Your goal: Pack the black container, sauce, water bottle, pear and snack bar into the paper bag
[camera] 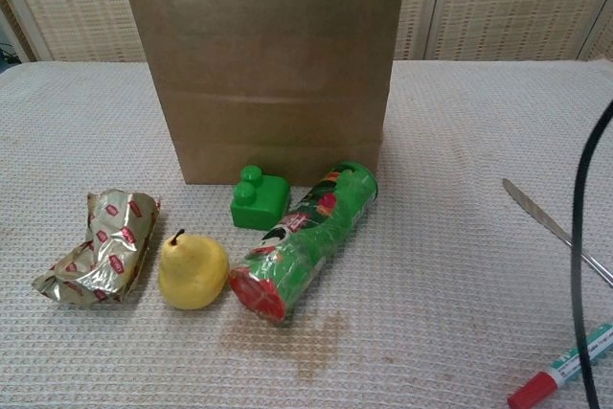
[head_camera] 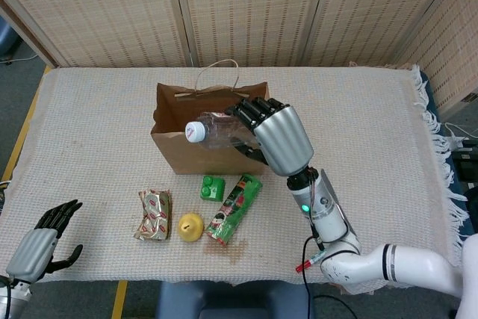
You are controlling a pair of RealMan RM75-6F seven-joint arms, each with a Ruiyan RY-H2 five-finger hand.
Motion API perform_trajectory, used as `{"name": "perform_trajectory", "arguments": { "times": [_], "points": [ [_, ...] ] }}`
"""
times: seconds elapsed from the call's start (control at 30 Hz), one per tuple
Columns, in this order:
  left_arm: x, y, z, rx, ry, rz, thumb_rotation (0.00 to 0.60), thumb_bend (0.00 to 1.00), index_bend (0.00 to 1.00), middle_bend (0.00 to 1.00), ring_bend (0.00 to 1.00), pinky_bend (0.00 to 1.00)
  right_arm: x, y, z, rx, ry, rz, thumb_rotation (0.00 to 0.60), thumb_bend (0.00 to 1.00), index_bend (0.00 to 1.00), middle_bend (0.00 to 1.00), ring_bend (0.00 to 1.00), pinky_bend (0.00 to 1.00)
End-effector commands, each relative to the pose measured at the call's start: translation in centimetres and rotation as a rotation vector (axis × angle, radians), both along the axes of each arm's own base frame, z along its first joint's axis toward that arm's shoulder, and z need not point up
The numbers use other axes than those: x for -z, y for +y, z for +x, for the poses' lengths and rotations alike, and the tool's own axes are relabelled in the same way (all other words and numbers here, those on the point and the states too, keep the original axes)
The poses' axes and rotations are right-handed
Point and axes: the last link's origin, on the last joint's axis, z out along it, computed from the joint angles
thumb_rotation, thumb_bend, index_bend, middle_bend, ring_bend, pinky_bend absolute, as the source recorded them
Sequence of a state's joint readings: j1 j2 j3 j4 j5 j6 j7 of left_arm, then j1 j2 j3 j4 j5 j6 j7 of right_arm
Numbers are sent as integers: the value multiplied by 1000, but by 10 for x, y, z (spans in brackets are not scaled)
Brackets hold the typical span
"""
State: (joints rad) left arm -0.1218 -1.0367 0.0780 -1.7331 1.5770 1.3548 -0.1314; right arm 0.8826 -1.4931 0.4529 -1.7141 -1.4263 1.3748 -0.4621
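The right hand (head_camera: 278,134) grips the bottle (head_camera: 218,130) lying level, cap toward nine o'clock, over the bag (head_camera: 211,151) mouth; the left hand (head_camera: 41,243) lies spread.

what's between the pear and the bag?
Only bare tablecloth between pear and bag, clearest in chest view; the green block sits just right of that line.

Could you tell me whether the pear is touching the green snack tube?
Apart: the chest view shows a thin gap between the pear and the green snack tube.
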Motion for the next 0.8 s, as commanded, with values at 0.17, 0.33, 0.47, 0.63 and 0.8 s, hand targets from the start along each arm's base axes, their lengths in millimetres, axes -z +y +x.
{"name": "perform_trajectory", "arguments": {
  "times": [0.17, 0.33, 0.47, 0.63, 0.8],
  "points": [
    [-2, 0, -1, -5, -10, 1, 600, 384, 0, 0, 0, 63, 25, -37, 41, 41, -56, -81, 600, 316, 673, 610, 562, 650],
    [-1, 0, 0, -5, -11, -4, 600, 384, 0, 0, 0, 63, 52, -56, 51, 107, -47, -57, 600, 316, 636, 609, 531, 629],
    [-1, -1, 0, -6, -10, -6, 600, 384, 0, 0, 0, 63, 72, -64, 53, 160, -30, -28, 600, 315, 584, 601, 479, 590],
    [-2, 0, -2, -14, -17, -2, 600, 384, 0, 0, 0, 63, 96, -67, 47, 275, 13, 75, 600, 136, 182, 293, 179, 382],
    [-2, 0, -1, -10, -18, -7, 600, 385, 0, 0, 0, 63, 79, -66, 51, 303, -28, 81, 600, 66, 1, 160, 91, 295]
  ]
}}
